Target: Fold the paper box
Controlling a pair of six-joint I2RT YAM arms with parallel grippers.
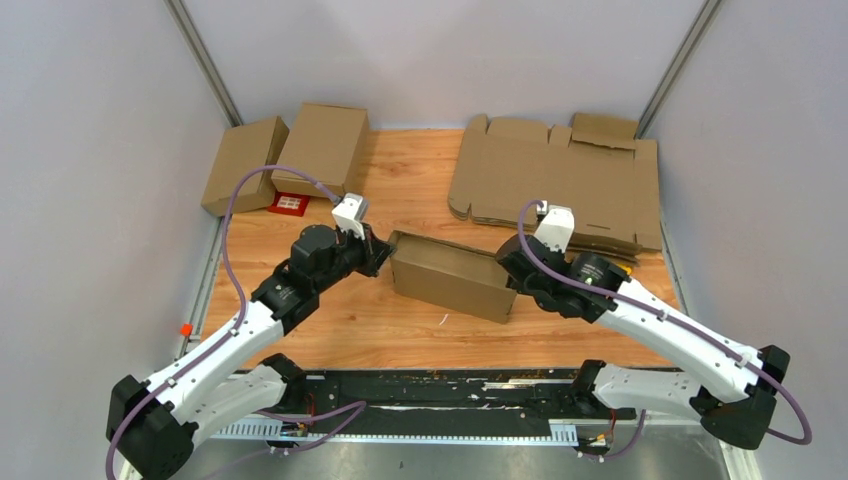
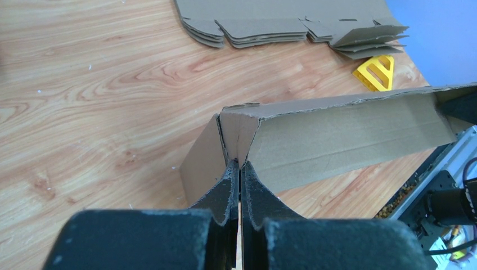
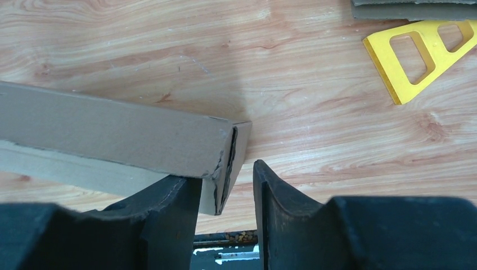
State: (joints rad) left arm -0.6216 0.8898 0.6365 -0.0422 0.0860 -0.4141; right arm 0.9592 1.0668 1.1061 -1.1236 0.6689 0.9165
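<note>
Paper box (image 1: 452, 275): plain brown carton, open side up, lying mid-table and skewed, its left end farther than its right.

Left gripper (image 1: 378, 252) at the box's left end, jaws pressed together on the end flap's edge.

Right gripper (image 3: 225, 175) at the right end, jaws apart. The box corner sits between them, against one finger (image 3: 174, 208) and clear of the other.

Wooden table (image 1: 400, 180) under it all.

Yellow triangular tool (image 3: 419, 56) lies just beyond the right end.

Far right: sheaf of flat notched cardboard sheets (image 1: 560, 185).

Far left: two closed brown boxes (image 1: 322, 147), with a small red card (image 1: 289, 204) at their near edge. Its pale markings are too small to read.
</note>
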